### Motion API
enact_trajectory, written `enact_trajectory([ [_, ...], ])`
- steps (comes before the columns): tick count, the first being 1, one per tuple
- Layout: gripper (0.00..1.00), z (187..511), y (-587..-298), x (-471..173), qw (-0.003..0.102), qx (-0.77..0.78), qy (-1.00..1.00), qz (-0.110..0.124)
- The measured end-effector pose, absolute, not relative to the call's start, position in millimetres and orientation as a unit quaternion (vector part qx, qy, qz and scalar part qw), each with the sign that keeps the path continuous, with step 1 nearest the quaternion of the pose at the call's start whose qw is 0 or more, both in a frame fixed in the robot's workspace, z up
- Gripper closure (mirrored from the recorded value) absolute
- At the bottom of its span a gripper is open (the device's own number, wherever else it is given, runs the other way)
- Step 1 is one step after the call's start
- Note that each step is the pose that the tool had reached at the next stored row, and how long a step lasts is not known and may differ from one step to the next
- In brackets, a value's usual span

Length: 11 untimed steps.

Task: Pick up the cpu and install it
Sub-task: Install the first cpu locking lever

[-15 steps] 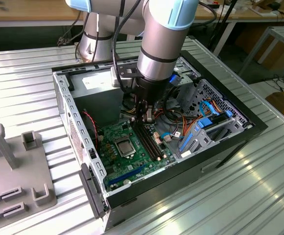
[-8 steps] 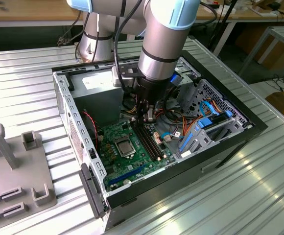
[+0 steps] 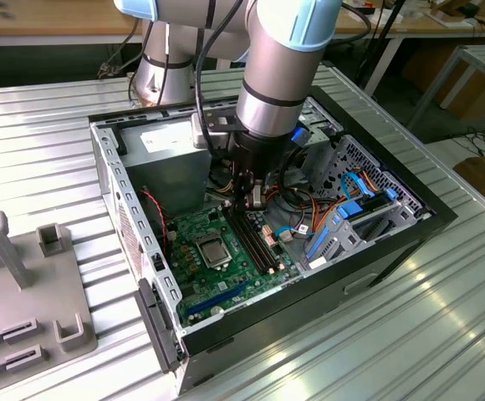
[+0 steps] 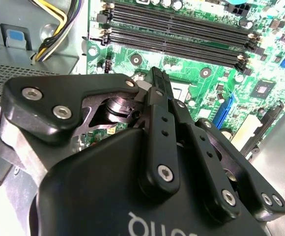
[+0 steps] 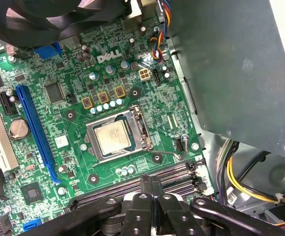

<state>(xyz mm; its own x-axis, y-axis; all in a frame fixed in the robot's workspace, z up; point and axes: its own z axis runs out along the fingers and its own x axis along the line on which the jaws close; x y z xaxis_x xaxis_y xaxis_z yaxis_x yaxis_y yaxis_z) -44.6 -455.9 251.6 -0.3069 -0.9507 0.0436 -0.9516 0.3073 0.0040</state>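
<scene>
already cpu (image 5: 114, 137) seated in socket, near closed jaws above memory slots (image 5: 147, 184).

arm (image 3: 268, 75): big grey tube with light blue caps, points straight down | wrist: upright, black cables run along it | gripper (image 3: 252, 199): black, hangs low at the arm's end, tips point down | fingers (image 4: 158, 98): pressed tight together in both wrist views, nothing between them

cpu (image 5: 113, 137), small grey square, lying flat in motherboard (image 5: 59, 128) socket
</scene>
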Motion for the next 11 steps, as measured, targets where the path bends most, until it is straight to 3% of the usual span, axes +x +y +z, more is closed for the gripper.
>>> enact_trajectory([
  [11, 0.89, 247, -443, -44, 0.017, 0.578, -0.816, 0.009],
])
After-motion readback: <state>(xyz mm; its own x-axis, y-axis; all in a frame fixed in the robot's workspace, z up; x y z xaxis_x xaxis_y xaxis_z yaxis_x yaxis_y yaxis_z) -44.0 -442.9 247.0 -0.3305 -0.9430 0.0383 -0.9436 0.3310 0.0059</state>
